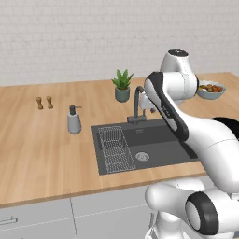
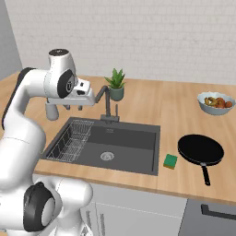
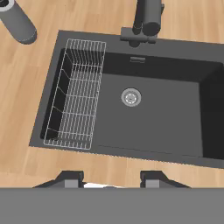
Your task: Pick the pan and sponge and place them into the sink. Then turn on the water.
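While the gripper (image 3: 109, 179) hovers open and empty over the sink (image 2: 152, 152), pan (image 2: 200, 150) sits on counter (image 2: 184, 115), handle toward front edge, sponge (image 2: 170, 161) beside it

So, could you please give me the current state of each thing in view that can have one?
end effector: open, empty, above the sink's front edge
sink: basin empty apart from the wire rack
faucet: off, no water running
pan: upright on the counter right of the sink
sponge: on the counter by the sink's right rim
bowl: holds food
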Controlling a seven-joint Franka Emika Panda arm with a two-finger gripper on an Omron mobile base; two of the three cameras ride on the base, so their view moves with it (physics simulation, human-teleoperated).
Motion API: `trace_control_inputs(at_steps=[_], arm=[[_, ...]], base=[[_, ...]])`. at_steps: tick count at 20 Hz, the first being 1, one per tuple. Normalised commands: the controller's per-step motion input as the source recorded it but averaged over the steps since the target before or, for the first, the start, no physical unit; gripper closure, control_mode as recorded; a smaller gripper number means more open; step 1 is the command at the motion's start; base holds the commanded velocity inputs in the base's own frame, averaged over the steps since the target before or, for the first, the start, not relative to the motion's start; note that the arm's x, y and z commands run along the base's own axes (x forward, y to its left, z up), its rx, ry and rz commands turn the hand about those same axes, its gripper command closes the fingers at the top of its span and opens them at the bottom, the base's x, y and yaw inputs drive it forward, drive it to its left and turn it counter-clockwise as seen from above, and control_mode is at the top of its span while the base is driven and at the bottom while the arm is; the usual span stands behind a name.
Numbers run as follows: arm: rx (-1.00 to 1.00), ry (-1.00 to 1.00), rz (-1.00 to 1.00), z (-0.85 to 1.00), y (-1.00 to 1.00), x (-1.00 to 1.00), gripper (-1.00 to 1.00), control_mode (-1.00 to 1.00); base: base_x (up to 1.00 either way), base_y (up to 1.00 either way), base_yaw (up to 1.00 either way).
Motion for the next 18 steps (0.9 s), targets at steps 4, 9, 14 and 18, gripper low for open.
trace_control_inputs(at_steps=[4, 9, 14, 18], arm=[[-0.01, 0.00, -0.01, -0.11, -0.30, 0.01, -1.00, -1.00], [-0.01, 0.00, -0.06, -0.24, -1.00, 0.00, -1.00, -1.00], [0.00, 0.01, -0.11, -0.21, -1.00, 0.00, -1.00, -1.00], [0.00, 0.00, -0.08, -0.18, -1.00, 0.03, -1.00, -1.00]], base=[[0.00, 0.00, 0.00], [0.00, 0.00, 0.00], [0.00, 0.00, 0.00], [0.00, 0.00, 0.00]])
